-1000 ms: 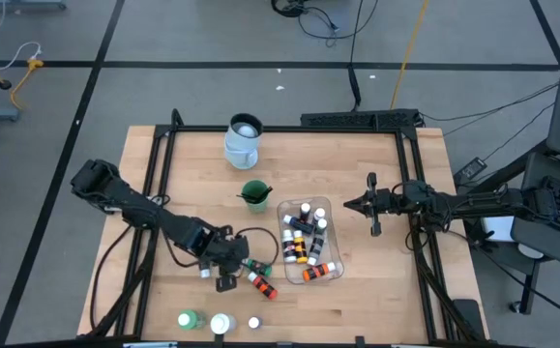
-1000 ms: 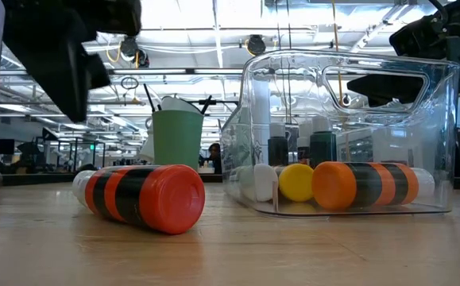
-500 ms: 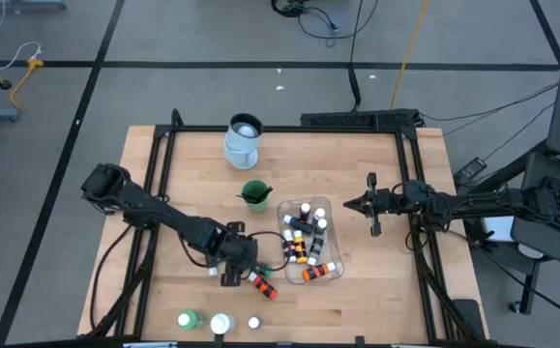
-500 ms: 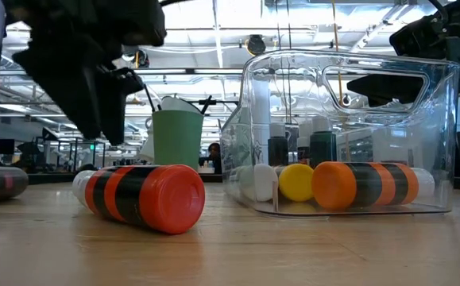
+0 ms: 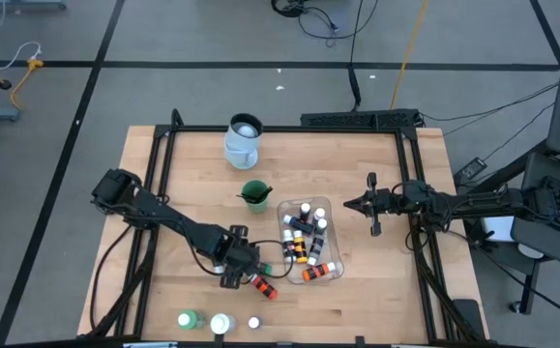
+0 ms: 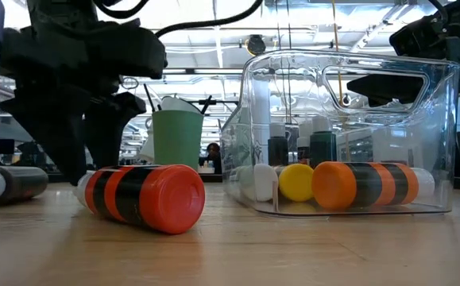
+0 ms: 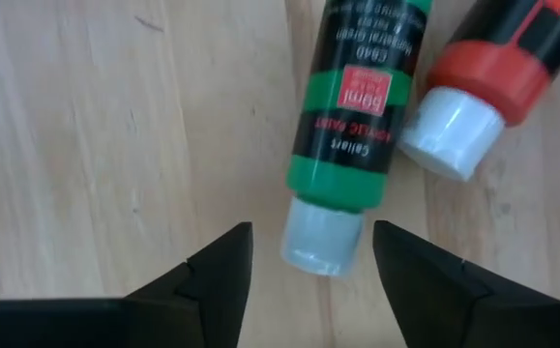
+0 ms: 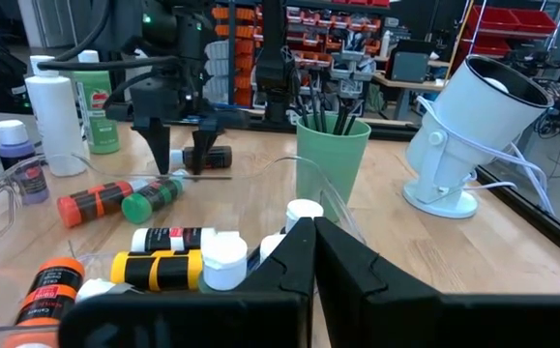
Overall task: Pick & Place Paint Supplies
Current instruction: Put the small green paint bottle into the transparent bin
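In the left wrist view the left gripper [image 7: 309,253] is seen with its jaws spread and nothing between them, poised over the white cap of a green paint bottle [image 7: 352,135] lying flat on the wood; a red bottle [image 7: 497,63] lies just beside it, cap near cap. This detail is lost in the high view, where the same gripper [image 5: 239,268] merely covers the two loose bottles beside the clear tub [image 5: 331,208]. In the low view a lying bottle, orange-red with dark bands [image 6: 146,197], is shown in front of the dark fingers, and a green cup [image 6: 177,137] of brushes stands behind. The right wrist view shows both lying bottles side by side, with the right gripper [image 8: 313,232] closed and empty above the tub. Three upright containers are counted at the near table edge in the high view: a larger green bottle [image 5: 188,319], a white jar [image 5: 221,323] and a small white-capped one [image 5: 253,323]. Farthest off, one pale lamp [image 5: 243,141] is seen
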Motion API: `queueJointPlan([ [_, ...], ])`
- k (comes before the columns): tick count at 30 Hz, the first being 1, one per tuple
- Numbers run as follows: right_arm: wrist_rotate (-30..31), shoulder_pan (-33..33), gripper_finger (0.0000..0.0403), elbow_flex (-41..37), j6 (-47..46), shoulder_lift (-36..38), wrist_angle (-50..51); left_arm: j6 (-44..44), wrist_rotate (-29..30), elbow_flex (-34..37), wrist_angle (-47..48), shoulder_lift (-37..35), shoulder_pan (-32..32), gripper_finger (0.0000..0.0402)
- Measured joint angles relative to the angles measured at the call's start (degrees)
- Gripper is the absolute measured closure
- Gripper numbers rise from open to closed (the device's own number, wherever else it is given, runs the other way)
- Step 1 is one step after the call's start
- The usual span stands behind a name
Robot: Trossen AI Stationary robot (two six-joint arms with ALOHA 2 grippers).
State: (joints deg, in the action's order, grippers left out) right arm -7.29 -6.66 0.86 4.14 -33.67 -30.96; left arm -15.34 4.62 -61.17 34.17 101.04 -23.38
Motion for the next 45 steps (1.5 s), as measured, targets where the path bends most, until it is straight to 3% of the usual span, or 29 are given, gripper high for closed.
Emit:
queueJointPlan([
  [7, -0.02, 0.00, 0.0399, 0.00, 0.00, 0.00, 0.02, 0.27, -0.34, 0.00, -0.38, -0.01, 0.27, 0.0246],
  [14, -0.02, 0.00, 0.0399, 0.00, 0.16, 0.02, 0.00, -1.10, -1.55, -0.40, -0.57, -0.35, 0.86, 0.0383],
  [17, -0.02, 0.00, 0.0399, 0.00, 0.17, 0.02, 0.00, -1.31, 0.59, -1.86, 2.08, -0.18, 0.89, 0.0392],
  [21, -0.01, 0.00, 0.0399, 0.00, 0.15, 0.01, 0.01, -1.24, 7.31, -8.95, 13.09, -0.11, 0.33, 0.0400],
  [24, -0.02, 0.00, 0.0399, 0.00, 0.17, 0.02, 0.00, -1.29, 12.84, -16.54, 20.79, -0.23, -0.75, 0.0399],
  [28, -0.02, 0.00, 0.0399, 0.00, 0.20, 0.02, 0.00, -1.29, 14.82, -23.26, 23.62, -0.30, -1.70, 0.0398],
  [35, -0.08, 0.00, 0.0399, 0.00, 0.44, 0.00, 0.26, 0.05, 13.29, -21.35, 18.37, 0.36, -1.09, 0.0390],
  [39, -0.17, -0.01, 0.0399, 0.00, 0.97, 0.00, 0.33, 0.19, 11.43, -17.87, 17.08, 1.37, -1.07, 0.0346],
  [45, -0.19, -0.02, 0.0399, 0.00, 1.05, 0.00, 0.37, 0.00, 2.94, -13.39, 15.61, 3.16, -1.03, 0.0236],
])
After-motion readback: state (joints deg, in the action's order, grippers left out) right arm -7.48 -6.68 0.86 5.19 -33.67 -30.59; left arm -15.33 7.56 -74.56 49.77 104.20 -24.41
